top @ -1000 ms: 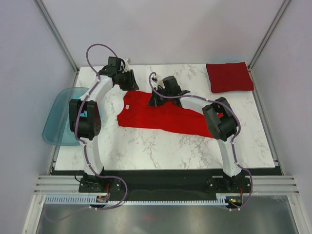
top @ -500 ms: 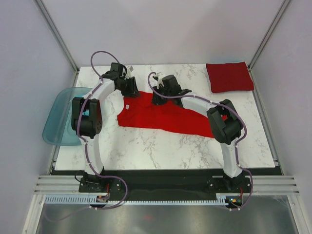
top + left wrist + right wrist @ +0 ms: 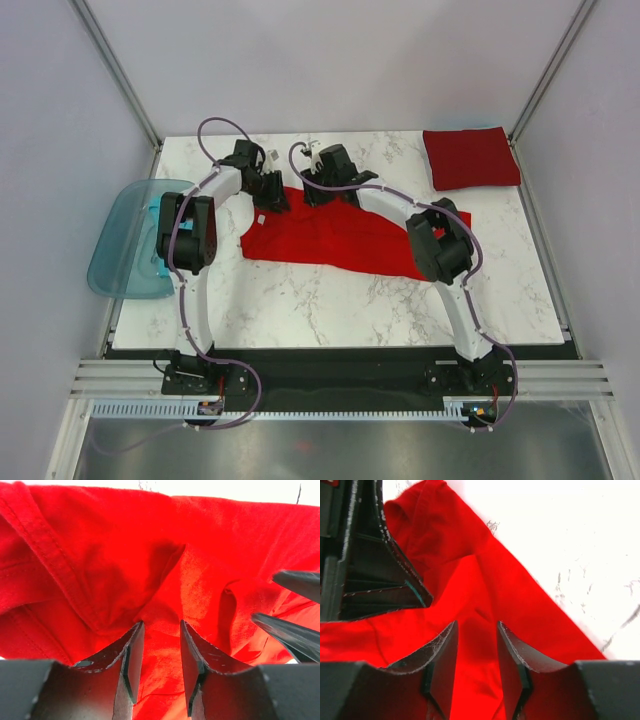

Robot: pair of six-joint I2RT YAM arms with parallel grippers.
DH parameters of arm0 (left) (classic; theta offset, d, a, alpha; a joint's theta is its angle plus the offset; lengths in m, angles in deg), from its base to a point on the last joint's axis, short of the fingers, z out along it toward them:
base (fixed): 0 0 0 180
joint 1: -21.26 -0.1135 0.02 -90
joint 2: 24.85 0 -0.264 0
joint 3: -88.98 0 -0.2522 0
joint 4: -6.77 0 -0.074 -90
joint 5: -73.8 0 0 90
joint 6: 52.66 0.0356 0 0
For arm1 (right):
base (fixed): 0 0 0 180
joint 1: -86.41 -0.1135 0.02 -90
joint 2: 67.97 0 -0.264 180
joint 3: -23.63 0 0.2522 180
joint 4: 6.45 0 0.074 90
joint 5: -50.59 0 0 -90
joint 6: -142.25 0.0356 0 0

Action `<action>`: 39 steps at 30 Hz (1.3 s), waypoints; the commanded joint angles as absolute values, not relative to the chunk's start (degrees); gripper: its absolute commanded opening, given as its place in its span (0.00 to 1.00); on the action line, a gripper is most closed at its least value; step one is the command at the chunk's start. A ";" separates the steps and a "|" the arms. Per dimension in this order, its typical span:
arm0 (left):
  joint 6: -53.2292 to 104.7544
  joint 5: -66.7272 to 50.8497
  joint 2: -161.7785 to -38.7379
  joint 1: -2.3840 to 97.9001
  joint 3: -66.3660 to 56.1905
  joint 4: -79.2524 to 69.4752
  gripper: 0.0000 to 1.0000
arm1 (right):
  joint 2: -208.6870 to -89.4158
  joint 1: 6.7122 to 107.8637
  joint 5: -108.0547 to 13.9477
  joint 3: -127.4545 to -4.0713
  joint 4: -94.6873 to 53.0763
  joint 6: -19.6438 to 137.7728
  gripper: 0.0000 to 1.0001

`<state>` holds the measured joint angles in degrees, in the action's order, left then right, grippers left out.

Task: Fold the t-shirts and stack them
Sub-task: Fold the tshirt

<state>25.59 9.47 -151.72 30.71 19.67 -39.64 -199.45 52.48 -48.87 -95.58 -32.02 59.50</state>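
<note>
The bright red t-shirt [image 3: 340,242] lies rumpled mid-worktop [image 3: 330,305], with the left end effector [image 3: 159,626] and right end effector [image 3: 476,626] both spread open over its far edge, side by side, and a folded crimson t-shirt [image 3: 470,158] in the far right corner.

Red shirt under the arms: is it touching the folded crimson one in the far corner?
Apart. The top view shows a strip of bare table between the red shirt and the folded crimson shirt.
</note>
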 commanded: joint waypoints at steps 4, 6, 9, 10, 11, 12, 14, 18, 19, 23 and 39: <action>28.73 12.27 -152.21 30.66 22.94 -38.90 0.36 | -204.46 52.31 -52.94 -103.50 -34.71 53.92 0.44; 28.90 12.36 -151.94 30.75 23.11 -38.81 0.24 | -204.99 52.32 -53.03 -104.30 -34.97 53.57 0.38; 28.55 12.36 -151.59 30.66 23.64 -38.81 0.06 | -204.82 52.31 -51.99 -104.39 -34.71 53.04 0.11; 28.29 12.28 -150.98 30.75 23.73 -38.90 0.02 | -204.64 52.40 -51.55 -104.30 -34.71 53.04 0.04; 27.59 12.19 -150.54 30.75 23.90 -38.81 0.02 | -204.03 52.40 -51.02 -104.12 -34.63 53.39 0.00; 27.24 12.19 -150.27 30.75 23.91 -38.90 0.02 | -203.59 52.58 -50.84 -103.34 -34.36 53.74 0.00; 25.75 11.49 -148.87 30.75 24.17 -38.81 0.02 | -201.32 52.66 -50.23 -101.76 -32.52 54.44 0.00; 24.07 10.08 -146.76 30.66 25.05 -38.90 0.02 | -197.00 52.66 -46.90 -94.31 -26.64 58.04 0.00; 23.64 9.47 -146.50 30.75 25.22 -38.90 0.02 | -196.21 52.66 -45.67 -93.06 -23.93 58.92 0.00; 20.48 8.23 -145.70 30.75 26.97 -38.81 0.02 | -191.74 52.66 -40.65 -86.12 -16.97 62.79 0.00; 9.39 7.89 -154.75 30.58 37.09 -38.90 0.02 | -187.06 52.58 -25.44 -70.63 0.62 75.72 0.04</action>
<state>13.11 9.21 -153.27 30.71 34.95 -39.59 -189.62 52.53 -29.76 -70.51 -2.69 73.42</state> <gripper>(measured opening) 0.027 0.042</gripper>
